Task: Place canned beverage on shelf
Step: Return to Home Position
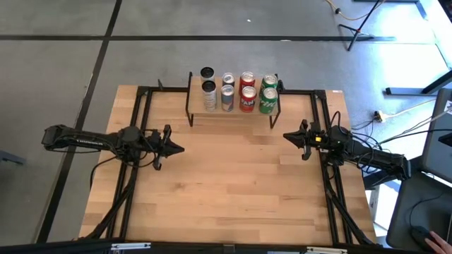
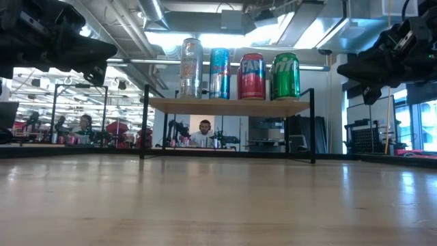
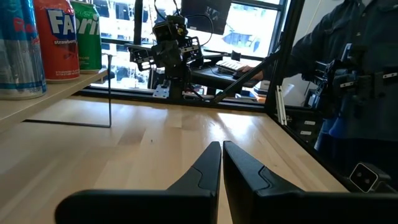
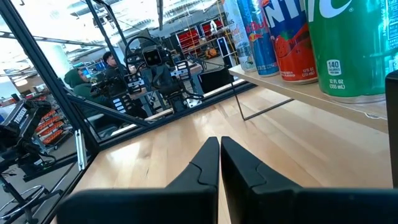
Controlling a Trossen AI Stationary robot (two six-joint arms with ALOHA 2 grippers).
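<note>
The shelf (image 1: 233, 114) stands at the table's far middle, a light plank top (image 2: 229, 106) on thin black legs. Several cans stand upright on it: silver (image 2: 191, 68), blue (image 2: 219, 73), red (image 2: 251, 76) and green (image 2: 285, 76). My left gripper (image 1: 180, 149) is shut and empty, held above the table's left side, pointing toward the right edge; its own view shows the shut fingers (image 3: 221, 155). My right gripper (image 1: 287, 135) is shut and empty above the right side, pointing toward the left edge, just near of the shelf's right end (image 4: 220, 152).
Black rails (image 1: 145, 127) run along the tabletop's left, right and far sides. Bare wood (image 1: 233, 176) lies between the two arms and toward the near edge. A person (image 3: 354, 74) stands beyond the table's right side; more people (image 2: 205, 133) sit in the room behind.
</note>
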